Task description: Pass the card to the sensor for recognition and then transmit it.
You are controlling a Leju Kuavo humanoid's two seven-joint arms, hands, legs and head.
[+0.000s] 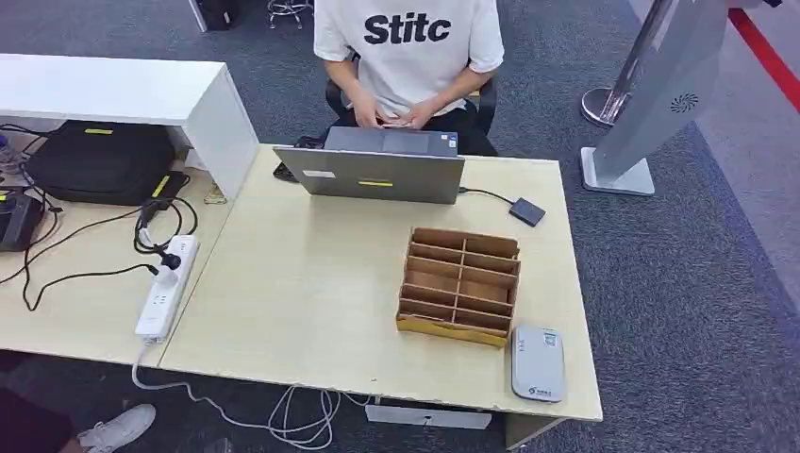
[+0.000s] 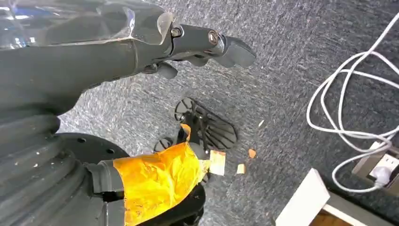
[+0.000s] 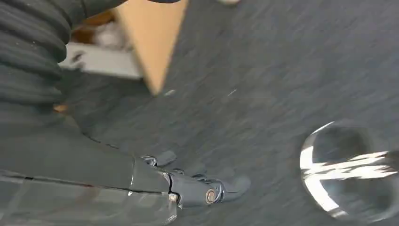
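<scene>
Grey carpet surrounds the pale table, where a wooden divider box sits near the front right corner with the grey card sensor just beside it at the front edge. A person sits behind a laptop at the far edge, holding what may be the card. Both arms hang over the floor: left robot hand and right robot hand hold nothing, fingers loosely apart.

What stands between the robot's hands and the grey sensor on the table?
Nothing visible on the table: the sensor lies at the near edge, wooden rack behind it. The left hand and right hand hang over carpet.
</scene>
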